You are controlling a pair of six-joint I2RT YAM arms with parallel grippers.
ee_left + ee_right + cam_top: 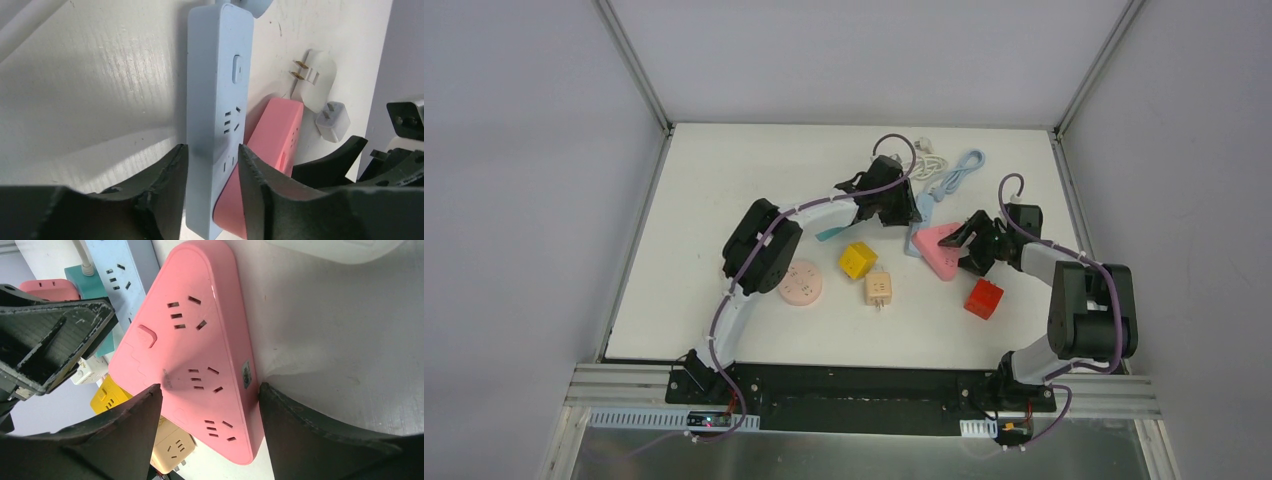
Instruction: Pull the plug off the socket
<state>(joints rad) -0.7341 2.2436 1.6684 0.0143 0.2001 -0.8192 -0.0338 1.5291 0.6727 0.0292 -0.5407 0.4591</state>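
Plug (314,74), white with two bare prongs, lies loose on the table (100,75) at upper right of the left wrist view. No visible outlet of the blue power strip (215,100) holds anything, but the pulling is not done yet. Left gripper (212,155) is clamped on the strip's lower end; right gripper (207,390) straddles the pink socket (210,340) — gripping or not, I cannot tell.
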